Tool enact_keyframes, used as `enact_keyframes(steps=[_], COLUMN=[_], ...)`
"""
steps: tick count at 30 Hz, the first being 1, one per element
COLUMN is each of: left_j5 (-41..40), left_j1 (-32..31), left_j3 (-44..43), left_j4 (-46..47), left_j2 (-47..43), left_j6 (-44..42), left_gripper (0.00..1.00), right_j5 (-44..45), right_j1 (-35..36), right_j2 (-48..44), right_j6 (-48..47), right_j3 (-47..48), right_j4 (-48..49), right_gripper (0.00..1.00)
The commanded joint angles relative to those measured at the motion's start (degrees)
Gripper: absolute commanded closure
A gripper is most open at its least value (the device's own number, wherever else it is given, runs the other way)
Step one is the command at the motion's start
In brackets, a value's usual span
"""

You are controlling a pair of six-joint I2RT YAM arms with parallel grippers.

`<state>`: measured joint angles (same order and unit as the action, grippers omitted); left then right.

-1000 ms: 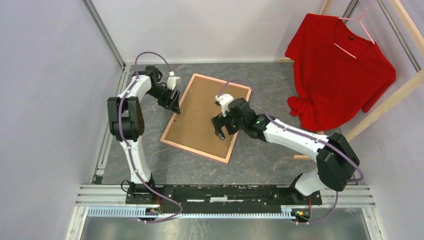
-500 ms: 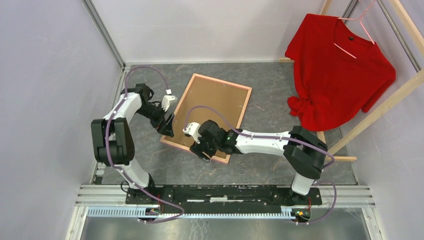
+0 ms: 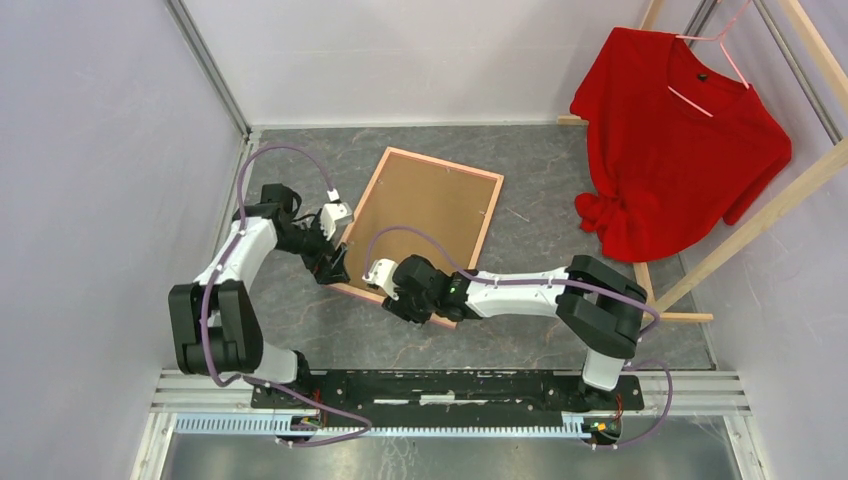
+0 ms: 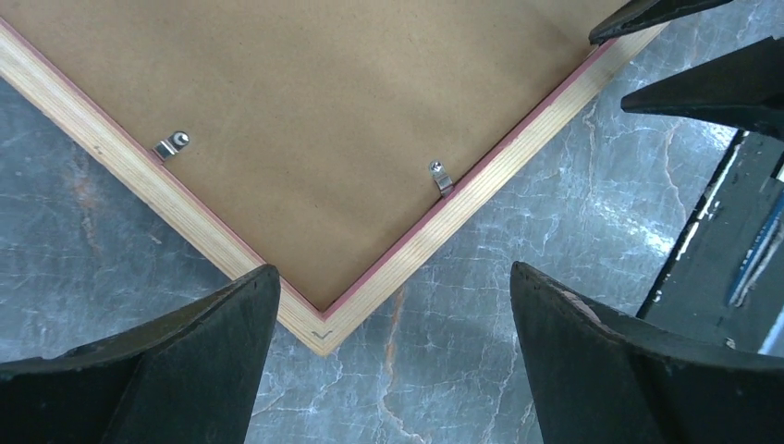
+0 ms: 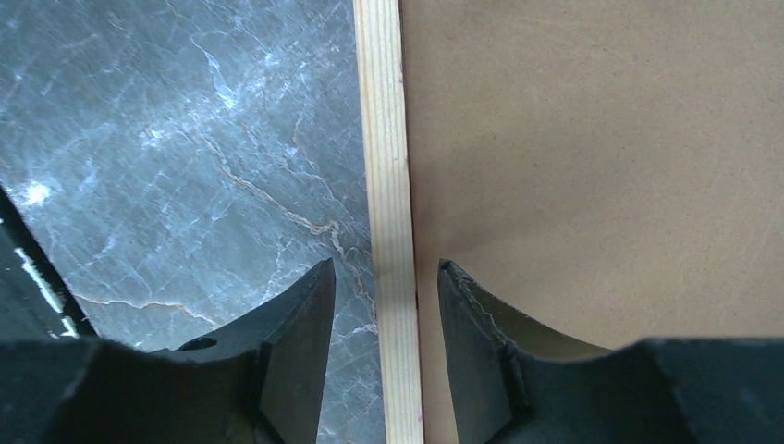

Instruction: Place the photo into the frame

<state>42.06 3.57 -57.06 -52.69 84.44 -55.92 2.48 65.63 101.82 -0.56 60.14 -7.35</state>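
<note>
The frame (image 3: 420, 225) lies back-up on the grey marble table, its brown backing board facing up inside a light wood rim. The photo is out of view. My left gripper (image 3: 335, 268) is open, just above the frame's near-left corner. In the left wrist view the corner (image 4: 319, 328) sits between my spread jaws (image 4: 393, 273), with two metal clips (image 4: 442, 178) on the backing. My right gripper (image 3: 393, 300) is open at the near edge. In the right wrist view its jaws (image 5: 385, 268) straddle the wood rim (image 5: 381, 139) without touching it.
A red shirt (image 3: 680, 140) hangs on a wooden clothes rack (image 3: 760, 215) at the back right. Pale walls close in the table on the left and at the back. The arms' base rail (image 3: 450, 385) runs along the near edge.
My left gripper has slid down the frame's left side to its near-left corner. My right gripper has moved from over the backing's middle to the frame's near edge. The frame has not moved.
</note>
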Motion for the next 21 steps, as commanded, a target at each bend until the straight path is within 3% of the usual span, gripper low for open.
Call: enact_keyframes(steps=[1, 6, 12, 16, 21], left_j5=[0.3, -1.0, -4.8, -5.7, -5.2], left_j1=[0.3, 0.3, 0.3, 0.2, 0.2], left_j3=[1.9, 6.9, 18.8, 25.2, 32.2], left_j4=[5.8, 4.6, 11.4, 12.4, 19.1], left_j2=[-5.0, -9.0, -22.1, -31.6, -41.2], left_j6=[-2.5, -9.8, -22.0, -34.6, -43.1], left_gripper=[0.00, 0.00, 0.00, 0.00, 0.00], right_j5=[1.7, 1.5, 2.3, -0.1, -4.0], right_j1=[0.2, 0.4, 0.2, -0.1, -1.1], right_j2=[1.4, 2.0, 1.0, -0.7, -0.7], right_j6=[-0.9, -0.8, 0.1, 0.5, 3.9], right_j3=[-0.3, -0.4, 2.5, 5.8, 10.8], right_j4=[2.8, 3.0, 0.5, -0.6, -2.9], right_gripper=[0.52, 0.60, 0.87, 0.98, 1.00])
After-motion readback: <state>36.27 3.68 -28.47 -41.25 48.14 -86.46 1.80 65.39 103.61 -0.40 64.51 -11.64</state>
